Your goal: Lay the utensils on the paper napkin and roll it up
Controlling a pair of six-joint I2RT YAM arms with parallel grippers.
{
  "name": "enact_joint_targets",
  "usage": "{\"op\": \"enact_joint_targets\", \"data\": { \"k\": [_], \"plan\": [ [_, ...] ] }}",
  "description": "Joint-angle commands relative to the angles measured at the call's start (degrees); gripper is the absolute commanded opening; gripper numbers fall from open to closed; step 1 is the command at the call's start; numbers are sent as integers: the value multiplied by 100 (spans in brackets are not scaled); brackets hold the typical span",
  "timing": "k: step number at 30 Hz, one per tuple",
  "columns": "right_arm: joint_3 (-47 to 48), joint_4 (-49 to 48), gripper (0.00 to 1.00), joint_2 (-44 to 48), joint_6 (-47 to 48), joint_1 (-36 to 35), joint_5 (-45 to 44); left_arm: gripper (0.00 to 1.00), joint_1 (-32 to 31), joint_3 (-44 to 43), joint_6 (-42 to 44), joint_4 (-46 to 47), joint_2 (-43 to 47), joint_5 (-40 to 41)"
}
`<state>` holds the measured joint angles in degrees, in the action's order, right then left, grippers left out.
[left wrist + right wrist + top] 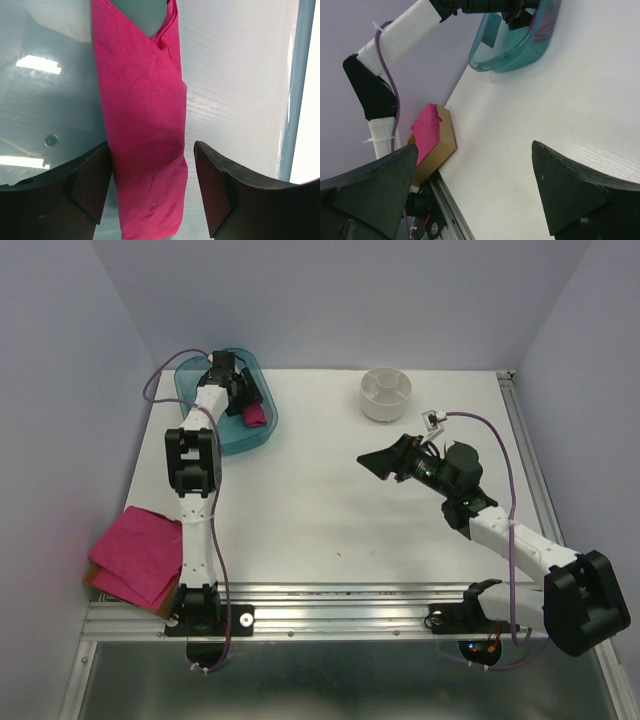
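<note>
— What sits nearest the left wall?
— A stack of pink napkins [135, 555], at the desk [320, 520] edge, nearer the arms than the teal tub [238, 440].
— And in the tub?
— The paper napkin [142, 115], rolled into a long bundle and lying on the tub floor. The left hand [151, 150] is inside the tub, open. Its fingers stand on either side of the roll, with a clear gap on one side.
— To the right of the tub?
— A white cup [385, 392], well apart from it. Nearer than the cup, the right hand [383, 463] hovers over bare desk, spread wide and holding nothing.
</note>
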<state>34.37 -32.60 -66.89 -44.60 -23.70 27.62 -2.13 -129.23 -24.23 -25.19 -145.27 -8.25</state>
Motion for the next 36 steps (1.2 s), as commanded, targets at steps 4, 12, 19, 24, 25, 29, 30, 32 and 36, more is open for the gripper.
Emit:
{"op": "enact_joint_targets", "data": {
  "k": [4, 12, 19, 24, 25, 29, 30, 32, 36],
  "plan": [
    [289, -238, 100, 45, 83, -29, 77, 79, 46, 188, 243, -399, 421, 219],
    [316, -194, 100, 36, 109, -38, 95, 96, 55, 47, 261, -478, 833, 315],
    [649, 603, 100, 45, 381, -38, -194, 99, 55, 309, 261, -426, 1789, 569],
    [870, 1194, 100, 106, 733, -38, -520, 99, 46, 1284, 199, -153, 2985, 658],
    [878, 1299, 100, 167, 742, -38, -607, 99, 46, 1547, 164, -66, 3248, 658],
    [861, 1660, 100, 378, 918, -38, -1151, 99, 11, 3617, -11, 794, 5073, 527],
    [843, 1747, 100, 422, 1031, -38, -1197, 99, -15, 3989, -38, 970, 5392, 491],
    [756, 2011, 100, 632, 1198, -38, -1415, 99, -164, 5085, -169, 1417, 6304, 482],
    [352, 2275, 100, 1151, 1393, -38, -1680, 99, -393, 6776, -328, 2113, 7581, 176]
  ]
}}
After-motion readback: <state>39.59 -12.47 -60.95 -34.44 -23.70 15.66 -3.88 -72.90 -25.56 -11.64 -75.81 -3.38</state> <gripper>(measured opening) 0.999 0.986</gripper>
